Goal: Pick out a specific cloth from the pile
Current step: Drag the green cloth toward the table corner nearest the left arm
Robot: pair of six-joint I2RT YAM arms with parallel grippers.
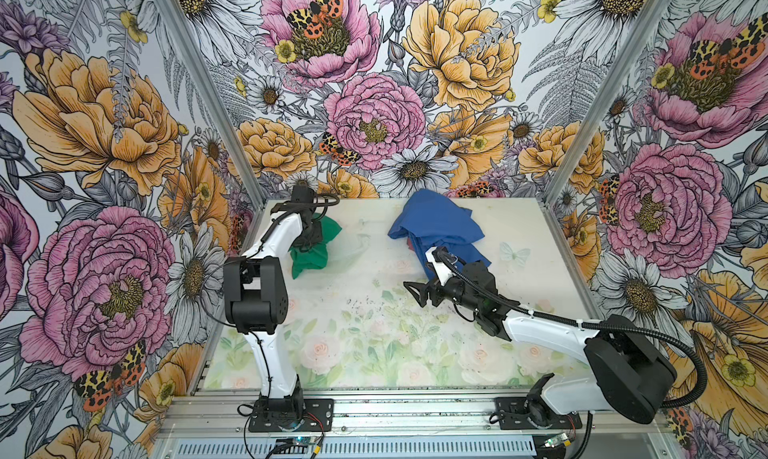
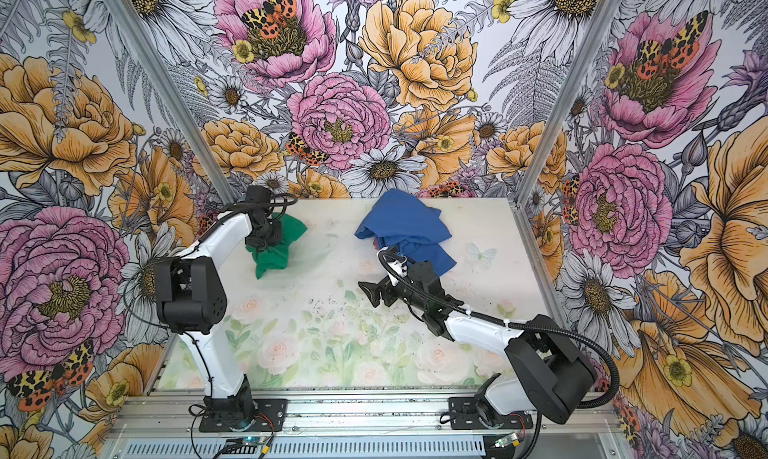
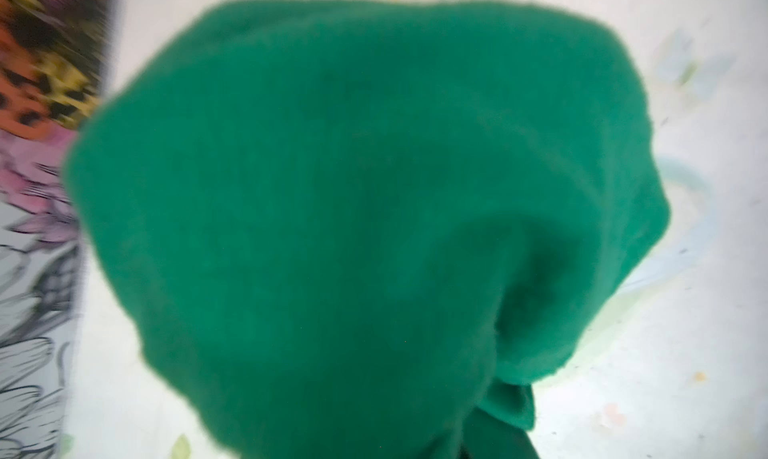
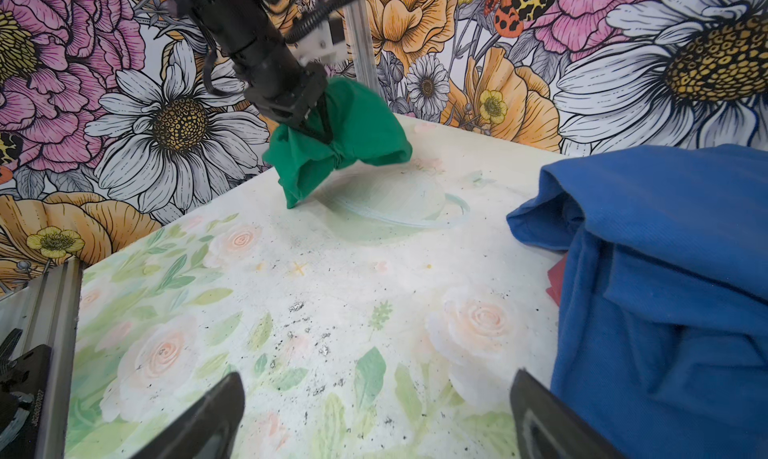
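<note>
- Left jaws, on the left arm [image 4: 266, 62]: closed on a gathered bunch of the cloth [image 4: 357, 128]. The right wrist view shows fabric puffing out on both sides of the pinch. The left wrist view gives only blurred green.
- Location: the cloth hangs from those jaws at the far left of the counter [image 1: 374, 332], well apart from the pile [image 1: 432, 224]. Its lowest corner is touching the surface or just above it; I cannot tell which.
- Pile: blue cloth [image 2: 405, 224] on top, a bit of red cloth [image 4: 557, 284] showing at its edge. No green reaches it, so I judge nothing will drag.
- Right jaws: wide open, empty, low over the counter just beside the pile's near edge.
- Step in hand, as I judge it: carry the cloth clear.
- Method: raise straight up until the trailing corner is off the surface, and only then move sideways.
- Go slowly, since there is only 1 pinch point on soft fabric and a snagged corner could pull it loose.
- Leave the right arm [image 1: 540, 332] idle, so the 2 remaining cloths are not disturbed.
</note>
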